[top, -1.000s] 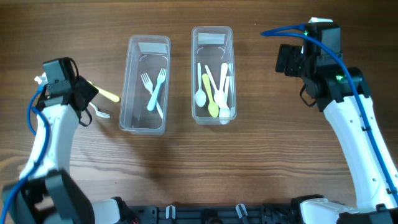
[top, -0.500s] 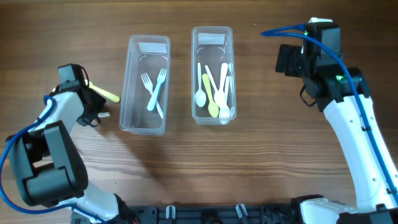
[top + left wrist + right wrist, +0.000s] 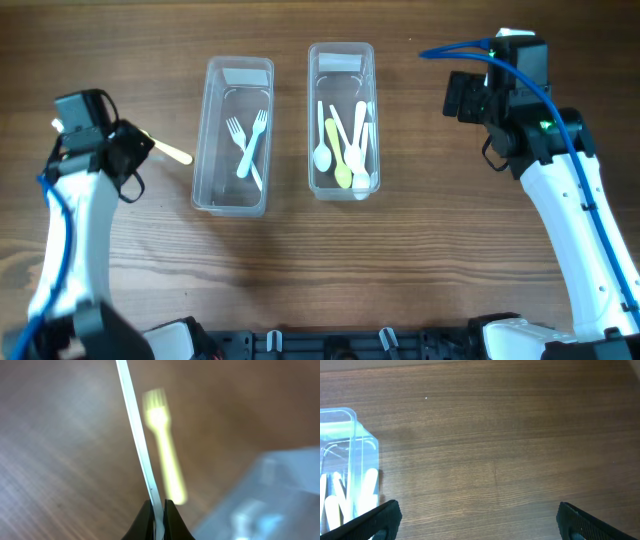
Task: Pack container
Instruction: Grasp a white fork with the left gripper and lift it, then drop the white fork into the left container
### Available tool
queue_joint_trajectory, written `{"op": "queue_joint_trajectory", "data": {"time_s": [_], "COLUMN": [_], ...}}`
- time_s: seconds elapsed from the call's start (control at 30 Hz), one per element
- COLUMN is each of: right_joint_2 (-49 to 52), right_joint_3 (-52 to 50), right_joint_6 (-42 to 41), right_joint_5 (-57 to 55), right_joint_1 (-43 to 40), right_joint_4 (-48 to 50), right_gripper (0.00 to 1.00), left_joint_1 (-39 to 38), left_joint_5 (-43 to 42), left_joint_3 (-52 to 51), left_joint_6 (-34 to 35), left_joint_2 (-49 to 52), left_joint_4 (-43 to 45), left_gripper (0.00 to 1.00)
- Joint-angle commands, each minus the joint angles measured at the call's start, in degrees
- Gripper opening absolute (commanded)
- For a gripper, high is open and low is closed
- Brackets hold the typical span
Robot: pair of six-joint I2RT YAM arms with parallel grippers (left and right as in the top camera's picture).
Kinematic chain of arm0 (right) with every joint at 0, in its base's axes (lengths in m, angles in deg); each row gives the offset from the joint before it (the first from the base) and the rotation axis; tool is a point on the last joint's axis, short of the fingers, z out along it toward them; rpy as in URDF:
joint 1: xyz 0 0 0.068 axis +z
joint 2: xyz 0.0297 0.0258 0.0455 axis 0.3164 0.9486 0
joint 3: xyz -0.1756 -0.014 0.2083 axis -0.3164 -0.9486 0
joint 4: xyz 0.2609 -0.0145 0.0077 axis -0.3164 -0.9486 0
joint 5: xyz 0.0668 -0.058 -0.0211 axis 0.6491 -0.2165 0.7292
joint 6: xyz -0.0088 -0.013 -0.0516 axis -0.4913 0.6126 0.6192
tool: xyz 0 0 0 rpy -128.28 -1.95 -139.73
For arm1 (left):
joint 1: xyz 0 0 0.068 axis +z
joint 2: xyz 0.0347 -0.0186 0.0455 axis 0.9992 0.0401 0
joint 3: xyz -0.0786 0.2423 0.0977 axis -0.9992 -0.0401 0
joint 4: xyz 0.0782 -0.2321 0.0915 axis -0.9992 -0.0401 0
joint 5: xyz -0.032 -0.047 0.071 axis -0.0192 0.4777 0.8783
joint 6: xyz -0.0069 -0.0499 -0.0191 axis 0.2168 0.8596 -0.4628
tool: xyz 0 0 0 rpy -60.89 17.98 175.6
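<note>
The left end effector (image 3: pixel 157 510) is clenched on a thin white utensil (image 3: pixel 137 435). The utensil is seen edge-on, so its type cannot be told. In the left wrist view its long axis runs from the pinched end at 6 o'clock up past the frame edge near 11 o'clock, and the shaft passes above the worktop (image 3: pixel 420 250).

Just beyond the fingertips a yellow fork (image 3: pixel 165 455) lies flat on the wood, out of focus. In that view its tines point to 12 o'clock and its handle end points to about 5 o'clock, close to a blurred corner of the left container (image 3: pixel 200 130).

From overhead, the fork's long axis runs roughly 9 to 3 o'clock, dipping slightly toward 4. Its rounded handle end is near the left container's wall but apart from it. Its tine end is hidden under the left end effector.

The left container stands to the 3 o'clock side of the fork, with its long axis running 12 to 6. It holds two pale forks (image 3: pixel 245 145), crossed, with their tines toward 12 o'clock.

Just beside it at 3 o'clock stands the right container (image 3: pixel 341 47), parallel to it. It holds white and yellow spoons (image 3: pixel 345 150) lying mostly lengthwise.

Farther out at 3 o'clock, well apart from both containers, the right end effector (image 3: pixel 477 512) hangs released, with its fingers spread wide and nothing between them. Below it is bare wood, with the right container's end at the 9 o'clock edge of its view.
</note>
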Motion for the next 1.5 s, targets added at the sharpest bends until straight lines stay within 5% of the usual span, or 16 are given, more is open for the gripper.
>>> {"op": "queue_joint_trajectory", "data": {"time_s": [0.0,0.1,0.2,0.43,0.5,0.6,0.77,0.97,1.03,1.13,1.47], "right_joint_2": [0.1,0.1,0.1,0.1,0.1,0.1,0.1,0.1,0.1,0.1,0.1], "right_joint_3": [0.9,0.9,0.9,0.9,0.9,0.9,0.9,0.9,0.9,0.9,0.9], "right_joint_6": [0.7,0.7,0.7,0.7,0.7,0.7,0.7,0.7,0.7,0.7,0.7], "right_joint_5": [-1.4,-1.4,-1.4,-1.4,-1.4,-1.4,-1.4,-1.4,-1.4,-1.4,-1.4], "right_joint_1": [-0.1,-0.1,-0.1,-0.1,-0.1,-0.1,-0.1,-0.1,-0.1,-0.1,-0.1], "right_joint_4": [0.1,0.1,0.1,0.1,0.1,0.1,0.1,0.1,0.1,0.1,0.1], "right_gripper": [1.0,1.0,1.0,1.0,1.0,1.0,1.0,1.0,1.0,1.0,1.0], "left_joint_1": [0.0,-2.1,-5.7,-12.9,-13.2,-13.1,-13.0,-10.4,-9.4,-9.0,-7.9], "left_joint_5": [-20.2,-30.7,-31.9,-31.6,-31.5,-31.5,-31.2,-11.8,1.6,8.5,12.3], "left_joint_3": [1.1,1.1,1.1,1.1,1.1,1.1,1.2,1.2,1.2,1.1,1.1], "left_joint_6": [-17.1,-30.4,-36.8,-37.2,-37.1,-37.1,-36.8,-14.7,-3.2,0.9,9.4], "left_joint_2": [-9.0,-9.9,-9.1,-3.4,-2.4,-2.1,-2.5,-5.8,-5.9,-4.9,8.6], "left_joint_4": [3.7,4.9,4.1,4.6,4.8,5.0,7.1,12.7,9.2,6.6,10.1], "left_gripper": [0.04,0.04,0.04,0.04,0.11,0.58,0.62,0.58,0.79,0.71,0.74]}}
